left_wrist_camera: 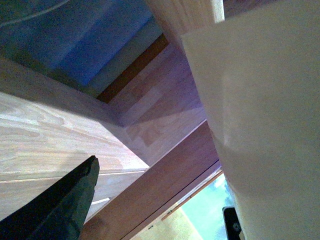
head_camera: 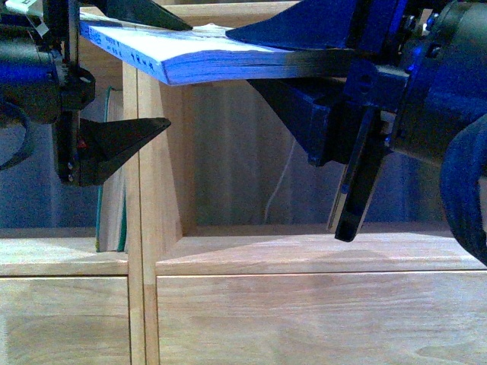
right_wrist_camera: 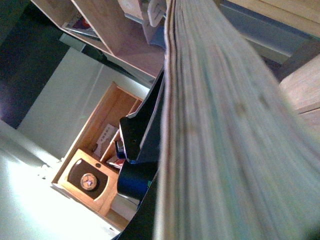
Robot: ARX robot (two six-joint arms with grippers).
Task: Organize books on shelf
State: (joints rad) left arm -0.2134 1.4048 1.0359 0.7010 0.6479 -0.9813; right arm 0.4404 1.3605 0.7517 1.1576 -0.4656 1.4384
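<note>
Two-fingered right end effector [head_camera: 243,59] clamps the paperback [head_camera: 205,57]; left end effector [head_camera: 179,74] gapes wide.

The shelf [head_camera: 304,312] is made of light wood with a visible grain and a smooth, faintly satin finish. The paperback [head_camera: 205,59] is bound in a smooth, slightly glossy cover. Its paper page block is seen matt and finely ridged in the right wrist view. Matt whitish paper edges are shown by the teal book [head_camera: 112,198]. The fingers [head_camera: 114,144] of the left end effector [head_camera: 179,75] appear to be formed of matt black plastic. A warmer-toned wood is seen on the cabinet [right_wrist_camera: 95,185].
</note>
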